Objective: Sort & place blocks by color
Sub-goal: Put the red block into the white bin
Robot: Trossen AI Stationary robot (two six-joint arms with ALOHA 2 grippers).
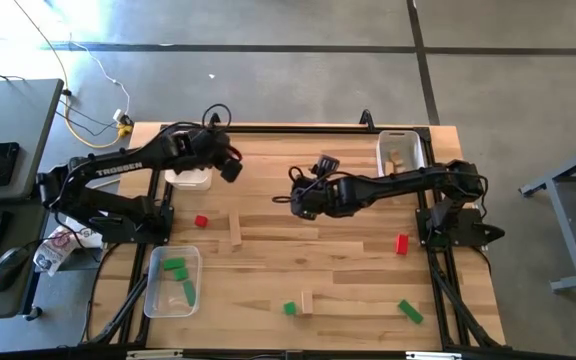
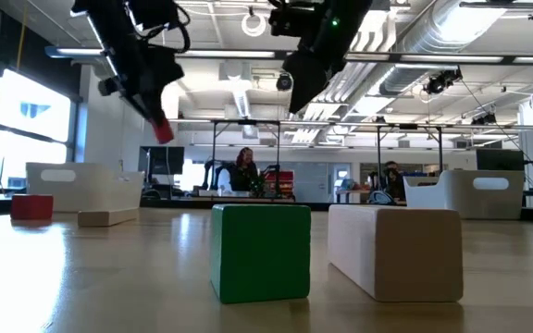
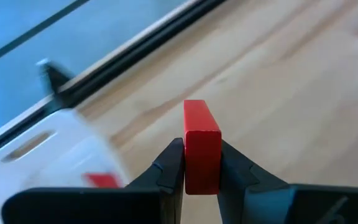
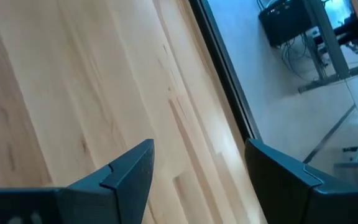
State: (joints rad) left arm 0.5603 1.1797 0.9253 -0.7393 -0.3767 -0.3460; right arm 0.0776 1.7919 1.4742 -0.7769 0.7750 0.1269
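Left hand [image 3: 202, 167] clamps a red block [image 3: 201, 146] by its flat sides above the worktop [image 1: 318, 250] near the white tray [image 1: 190, 180] — likely light, rigid, slick-faced — right hand [image 4: 197, 171] open, empty.

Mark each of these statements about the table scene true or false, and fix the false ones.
1. The left gripper is shut on a small red rectangular block. True.
2. The right gripper holds a green block. False: its fingers stand open with nothing between them.
3. The clear plastic tray at the table's front left holds green blocks. True.
4. Every red block is already in a tray. False: one small red block and another red block lie on the light wooden table.
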